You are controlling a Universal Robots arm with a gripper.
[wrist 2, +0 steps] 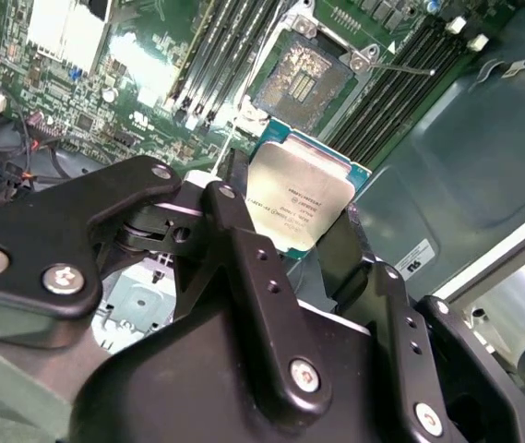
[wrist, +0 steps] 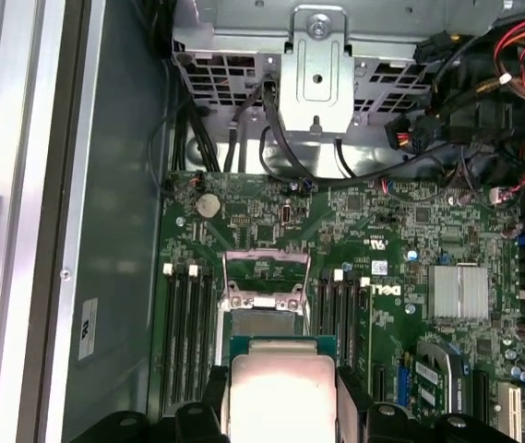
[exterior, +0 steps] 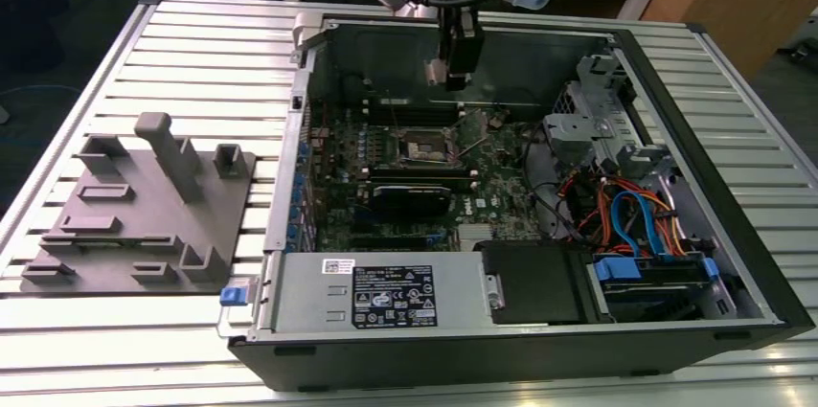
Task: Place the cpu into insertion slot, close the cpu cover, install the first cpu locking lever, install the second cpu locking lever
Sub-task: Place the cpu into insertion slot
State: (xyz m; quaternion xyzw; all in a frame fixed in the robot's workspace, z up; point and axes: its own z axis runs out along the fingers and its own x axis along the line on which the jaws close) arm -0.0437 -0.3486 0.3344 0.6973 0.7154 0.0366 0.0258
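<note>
Over the green board point(wrist: 382, 221), pinching the cpu point(wrist 2: 301, 198) flat between the fingers point(wrist 2: 345, 254), just short of the open insertion slot point(wrist 2: 304, 81).

The cpu point(wrist 2: 301, 198), a silvery-topped square chip with a green edge, sits clamped by its sides in the gripper point(wrist 2: 292, 217), above the open, bare insertion slot point(wrist 2: 301, 81).
</note>
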